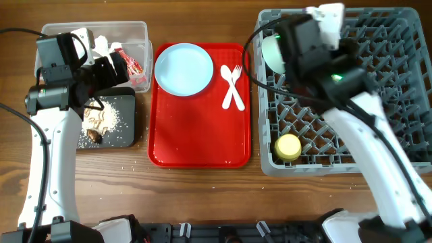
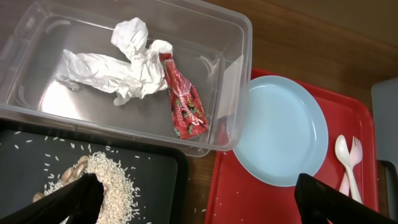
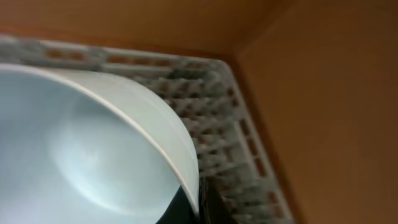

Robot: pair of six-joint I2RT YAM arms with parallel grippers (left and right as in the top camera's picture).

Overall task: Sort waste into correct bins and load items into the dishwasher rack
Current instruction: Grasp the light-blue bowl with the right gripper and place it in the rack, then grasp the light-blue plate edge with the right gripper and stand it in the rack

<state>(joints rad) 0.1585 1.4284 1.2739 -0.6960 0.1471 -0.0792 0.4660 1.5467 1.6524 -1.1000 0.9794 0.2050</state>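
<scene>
Rims first: right tool (image 3: 194, 208) pinches the pale green bowl (image 3: 93, 143) by its edge at a corner of the dishwasher rack (image 1: 398, 61). Left tool (image 2: 198, 193) hangs wide above the clear tub (image 2: 230, 37), which holds crumpled paper (image 2: 118, 68) and a red wrapper (image 2: 185, 102); rice (image 2: 112, 180) and scraps (image 2: 74, 168) lie in the black tray (image 2: 155, 168) beside it.

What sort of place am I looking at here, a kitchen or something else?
Probably a robot test bench staged as a cafeteria dish return: a grey dishwasher rack, a red tray with a plate, and a clear tub holding crumpled paper.
</scene>
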